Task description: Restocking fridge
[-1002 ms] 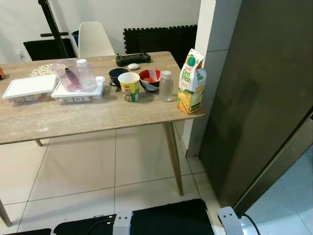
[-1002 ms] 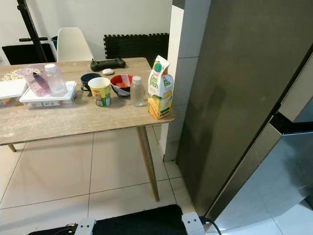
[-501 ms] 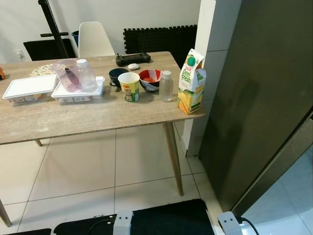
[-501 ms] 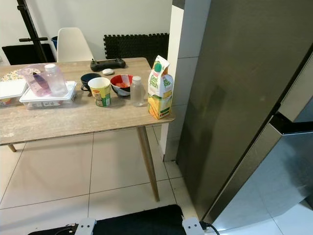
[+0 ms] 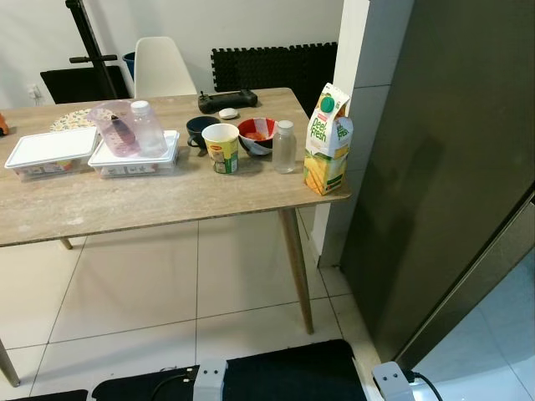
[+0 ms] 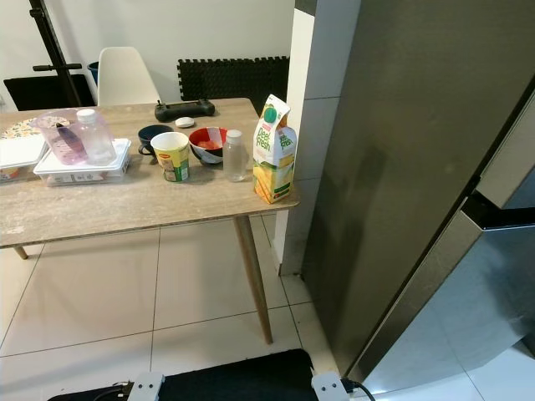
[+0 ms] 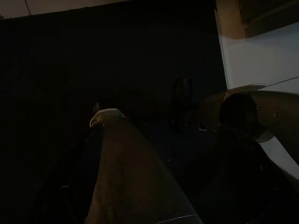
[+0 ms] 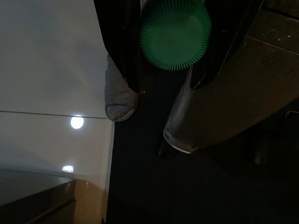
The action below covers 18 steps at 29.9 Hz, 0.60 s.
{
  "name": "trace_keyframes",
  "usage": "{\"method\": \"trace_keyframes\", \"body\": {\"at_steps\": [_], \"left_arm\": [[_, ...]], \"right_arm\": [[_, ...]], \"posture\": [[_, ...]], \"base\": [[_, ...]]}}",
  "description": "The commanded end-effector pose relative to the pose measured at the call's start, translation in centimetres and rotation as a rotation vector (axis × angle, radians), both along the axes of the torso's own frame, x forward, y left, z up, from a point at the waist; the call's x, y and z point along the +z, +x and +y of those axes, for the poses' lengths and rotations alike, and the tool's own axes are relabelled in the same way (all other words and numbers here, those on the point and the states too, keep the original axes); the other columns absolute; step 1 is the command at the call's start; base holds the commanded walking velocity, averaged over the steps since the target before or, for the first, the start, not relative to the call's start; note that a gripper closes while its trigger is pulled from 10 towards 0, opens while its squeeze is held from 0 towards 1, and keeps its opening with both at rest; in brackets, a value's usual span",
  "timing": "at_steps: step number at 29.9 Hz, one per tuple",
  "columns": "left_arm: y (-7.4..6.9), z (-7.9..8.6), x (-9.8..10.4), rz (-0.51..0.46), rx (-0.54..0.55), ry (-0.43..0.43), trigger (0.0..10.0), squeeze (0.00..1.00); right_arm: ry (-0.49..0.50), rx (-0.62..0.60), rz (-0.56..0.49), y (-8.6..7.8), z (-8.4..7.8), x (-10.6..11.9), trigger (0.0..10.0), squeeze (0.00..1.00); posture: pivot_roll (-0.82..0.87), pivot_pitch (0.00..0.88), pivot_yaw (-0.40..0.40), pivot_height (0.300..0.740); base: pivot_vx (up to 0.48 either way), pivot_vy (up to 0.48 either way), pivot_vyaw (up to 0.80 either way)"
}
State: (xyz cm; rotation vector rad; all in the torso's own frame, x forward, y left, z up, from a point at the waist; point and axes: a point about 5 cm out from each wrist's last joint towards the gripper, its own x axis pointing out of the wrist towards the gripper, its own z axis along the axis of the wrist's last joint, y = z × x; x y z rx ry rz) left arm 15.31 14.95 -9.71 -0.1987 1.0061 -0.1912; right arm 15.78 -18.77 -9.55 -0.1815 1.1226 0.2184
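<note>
Clearly, the right tool [image 8: 163, 70] holds a green cap [image 8: 175, 33] between its fingers, while the juice carton [image 5: 327, 139] stands on the tabletop [image 5: 167, 196]; the left tool's state I cannot tell.

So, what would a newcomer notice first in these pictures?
First the tall juice carton, upright at the table's corner nearest the dark fridge. Then the cluster beside it: a small bottle, a red bowl and a yellow cup.
</note>
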Motion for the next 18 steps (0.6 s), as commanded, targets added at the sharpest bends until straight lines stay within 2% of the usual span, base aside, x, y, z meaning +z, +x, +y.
{"method": "trace_keyframes", "body": {"at_steps": [1,7,10,18], "left_arm": [[-0.7,0.5,-0.3,0.032,0.009,0.016,10.0,0.0],[-0.8,0.5,-0.3,0.034,0.01,0.018,10.0,0.0],[-1.0,0.7,-0.4,0.04,0.01,0.025,10.0,0.0],[-1.2,1.0,-0.5,0.05,0.011,0.033,10.0,0.0]], "right_arm": [[0.008,-0.01,0.001,0.0,0.1,0.0,10.0,0.0],[0.009,-0.009,0.0,0.0,0.1,0.0,10.0,0.0],[0.009,-0.005,-0.008,0.8,0.5,0.2,10.0,0.0],[0.009,-0.007,-0.018,1.6,1.0,0.5,10.0,0.0]], "posture": [[-0.04,0.0,-0.023,0.74],[-0.04,0.0,-0.022,0.74],[-0.04,0.0,-0.022,0.74],[-0.04,0.0,-0.021,0.74]], "base": [[0.0,0.0,0.0],[0.0,0.0,0.0],[0.0,0.0,0.0],[0.0,0.0,0.0]]}}
